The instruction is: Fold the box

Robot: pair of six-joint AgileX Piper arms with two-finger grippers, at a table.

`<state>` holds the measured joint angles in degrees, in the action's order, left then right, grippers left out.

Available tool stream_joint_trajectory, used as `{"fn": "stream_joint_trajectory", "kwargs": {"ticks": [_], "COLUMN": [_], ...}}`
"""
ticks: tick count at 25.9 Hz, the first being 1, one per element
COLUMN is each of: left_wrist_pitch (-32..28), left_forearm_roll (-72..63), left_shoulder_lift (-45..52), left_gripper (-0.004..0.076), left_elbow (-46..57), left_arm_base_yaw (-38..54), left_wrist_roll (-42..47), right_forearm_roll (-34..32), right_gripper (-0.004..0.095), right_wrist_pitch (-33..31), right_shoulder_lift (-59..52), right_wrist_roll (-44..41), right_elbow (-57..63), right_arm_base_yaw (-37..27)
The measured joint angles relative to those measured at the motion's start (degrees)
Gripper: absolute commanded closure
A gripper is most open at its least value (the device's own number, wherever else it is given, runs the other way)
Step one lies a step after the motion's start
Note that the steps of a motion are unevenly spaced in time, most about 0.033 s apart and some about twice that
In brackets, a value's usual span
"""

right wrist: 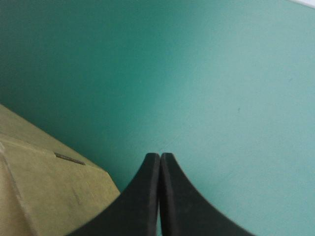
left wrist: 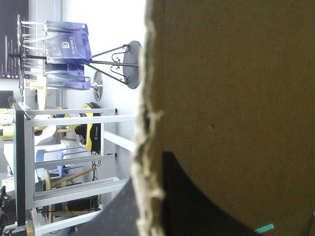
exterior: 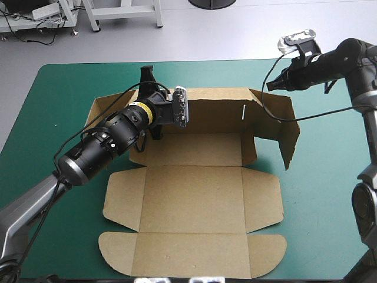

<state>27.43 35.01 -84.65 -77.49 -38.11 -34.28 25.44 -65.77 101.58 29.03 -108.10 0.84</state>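
The box (exterior: pixel 194 194) is laid open on the middle of the teal-green cover (exterior: pixel 65 94), with its far and right walls raised. The far wall's left end is apparently pinched by the left gripper (exterior: pixel 148 82). The right gripper (right wrist: pixel 160 156) is held closed and empty just beyond the far right corner.

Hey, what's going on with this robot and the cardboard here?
Two robot arms are folding a brown box on the teal-green table. The left end effector grips the raised far wall near its left corner. The right end effector, shut and empty, is just beyond the far right corner. The near panels lie flat.
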Motion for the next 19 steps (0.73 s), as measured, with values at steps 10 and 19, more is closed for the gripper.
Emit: {"fn": "stream_joint_trajectory", "kwargs": {"ticks": [10, 19], "left_wrist_pitch": [-3.3, -6.1], "left_forearm_roll": [3.2, 13.8], "left_shoulder_lift": [0.0, 0.0], "left_gripper": [0.0729, 0.0729], "left_elbow": [7.6, 9.7], "left_arm_base_yaw": [0.0, 0.0], "left_wrist_roll": [2.6, 14.7], "right_forearm_roll": [2.2, 3.7], "right_gripper": [0.0933, 0.0933], "right_wrist_pitch": [-5.3, -5.2], "right_shoulder_lift": [1.7, 0.7], "right_wrist_roll": [0.2, 3.1], "right_elbow": [0.1, 8.8], "right_arm_base_yaw": [0.0, 0.0]}}
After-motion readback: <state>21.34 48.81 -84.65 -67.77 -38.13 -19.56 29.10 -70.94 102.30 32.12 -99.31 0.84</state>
